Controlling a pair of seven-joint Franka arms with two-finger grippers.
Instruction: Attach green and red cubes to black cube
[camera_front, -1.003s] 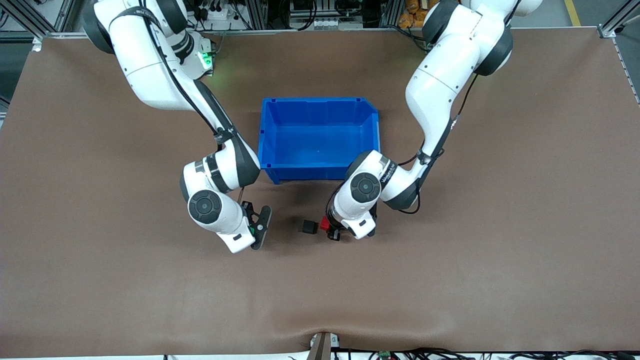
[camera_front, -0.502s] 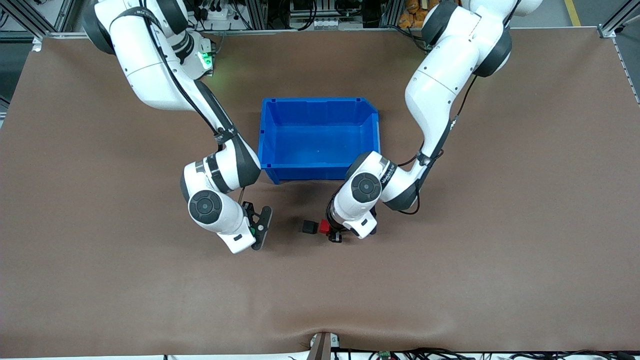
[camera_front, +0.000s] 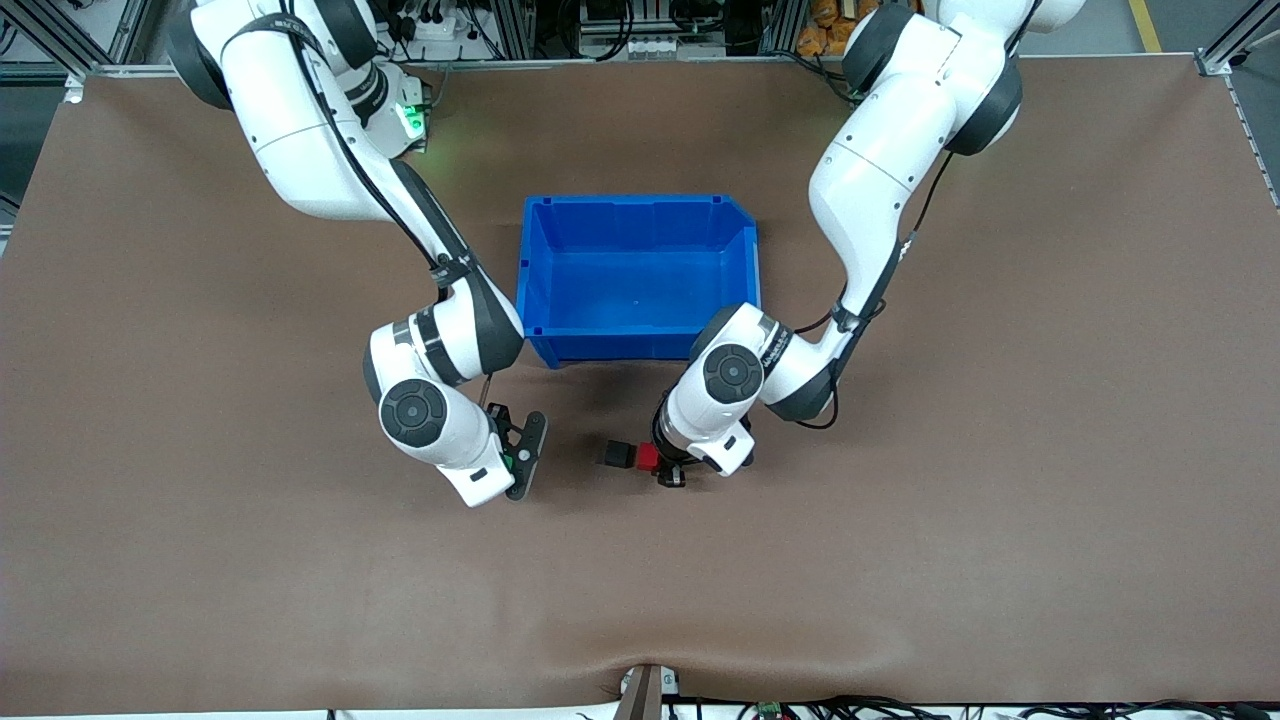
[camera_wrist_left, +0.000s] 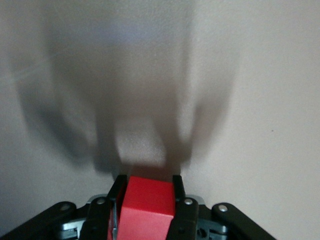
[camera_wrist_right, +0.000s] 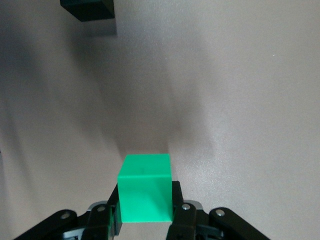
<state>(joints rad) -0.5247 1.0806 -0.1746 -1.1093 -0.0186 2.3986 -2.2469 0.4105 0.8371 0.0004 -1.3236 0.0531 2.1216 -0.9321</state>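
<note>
The black cube lies on the brown table, nearer the front camera than the blue bin. My left gripper is shut on the red cube and holds it low, right against the black cube's side that faces the left arm's end. In the left wrist view the red cube sits between the fingers; the black cube is out of that view. My right gripper is shut on the green cube, low over the table toward the right arm's end. The black cube shows ahead of it, a clear gap away.
The open blue bin stands farther from the front camera than the cubes, between the two forearms. Bare brown table lies all around, with a raised fold at its front edge.
My left gripper has carried the red cube a little nearer the front camera and closed it up against the black cube. The right arm has barely moved.
</note>
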